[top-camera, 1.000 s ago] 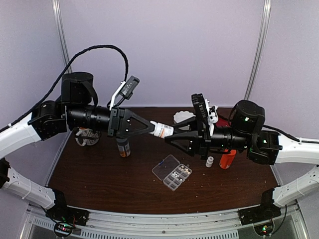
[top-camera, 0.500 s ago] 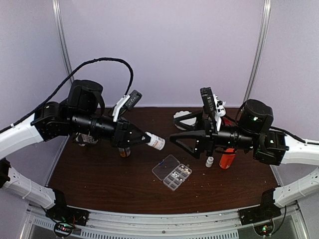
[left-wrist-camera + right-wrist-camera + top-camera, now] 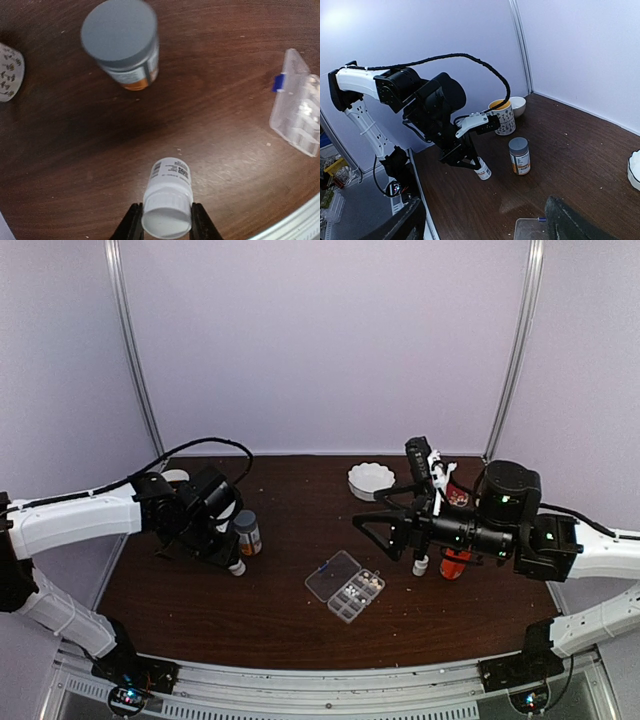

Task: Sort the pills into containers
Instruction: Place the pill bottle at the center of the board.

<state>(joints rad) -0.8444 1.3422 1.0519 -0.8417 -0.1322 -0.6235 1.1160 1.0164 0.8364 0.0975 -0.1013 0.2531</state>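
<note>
My left gripper [image 3: 166,221] is shut on a small white bottle [image 3: 169,192], held by its ribbed top and tilted low over the table beside a grey-capped orange bottle [image 3: 122,42]. The top view shows this white bottle [image 3: 237,566] at the left. The clear compartment box, the container [image 3: 345,586], lies open mid-table with tiny whitish pills [image 3: 358,589] in some cells. My right gripper [image 3: 366,525] hovers open above and behind the box, holding nothing; its fingers [image 3: 402,225] frame the right wrist view.
A white scalloped bowl [image 3: 371,480] sits at the back. Another small white bottle [image 3: 420,565] and an orange cylinder [image 3: 455,562] stand under my right arm. A patterned mug [image 3: 502,116] and a white bowl [image 3: 518,104] are at the far left corner.
My right gripper opened, let go of the white bottle and drew back right. My left arm swung down and left with the bottle, close to the table by the grey-capped bottle.
</note>
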